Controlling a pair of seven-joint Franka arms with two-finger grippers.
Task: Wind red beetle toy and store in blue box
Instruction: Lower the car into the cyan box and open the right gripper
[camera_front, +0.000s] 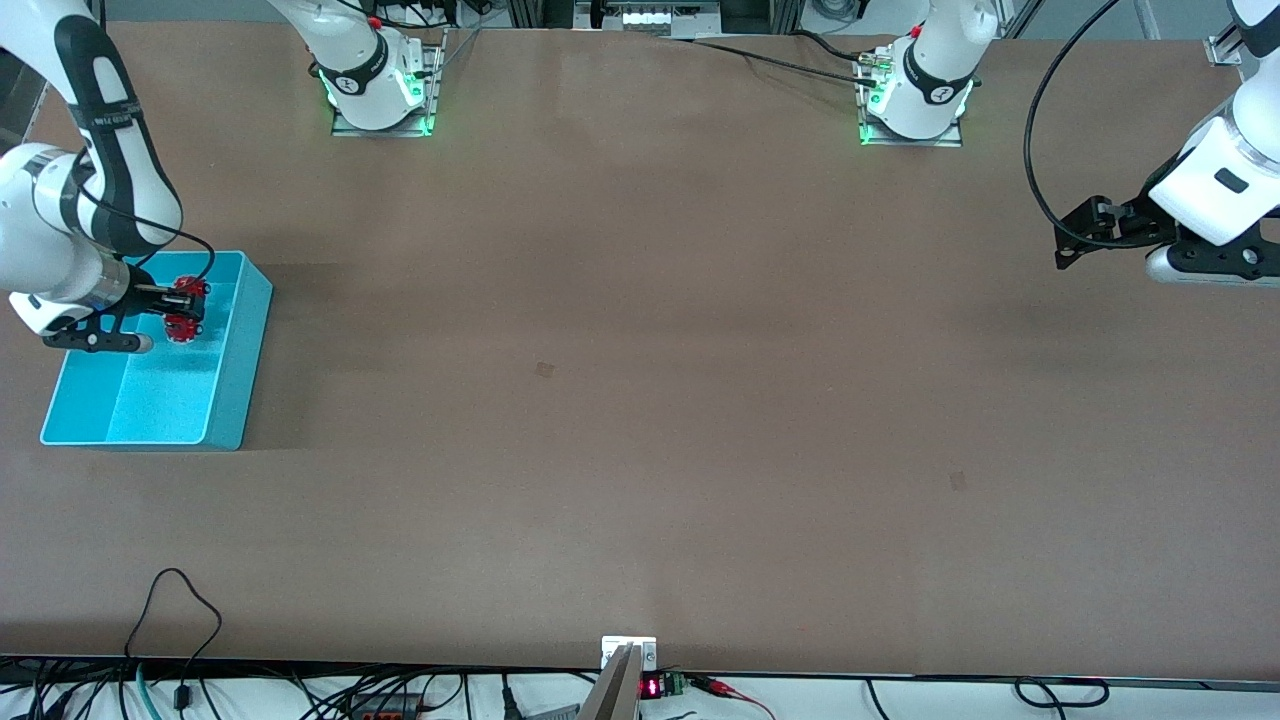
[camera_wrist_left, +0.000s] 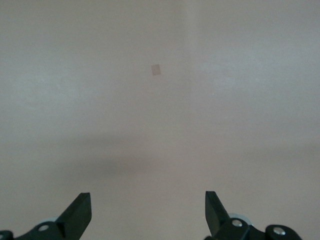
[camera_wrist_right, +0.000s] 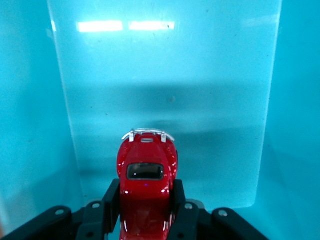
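Observation:
The blue box (camera_front: 236, 330) stands at the right arm's end of the table. My right gripper (camera_front: 186, 307) is over the box's inside, shut on the red beetle toy (camera_front: 184, 308). In the right wrist view the toy (camera_wrist_right: 146, 175) sits clamped between the two black fingers (camera_wrist_right: 111, 200), its silvery bumper pointing away from the fingers. My left gripper (camera_front: 1075, 240) hangs above the bare table at the left arm's end, open and empty; its two fingertips (camera_wrist_left: 80, 212) stand wide apart in the left wrist view.
The brown table (camera_front: 640, 400) stretches between the arms. Both arm bases (camera_front: 380, 90) stand along the table's edge farthest from the front camera. Cables and a small device (camera_front: 650, 685) lie along the edge nearest it.

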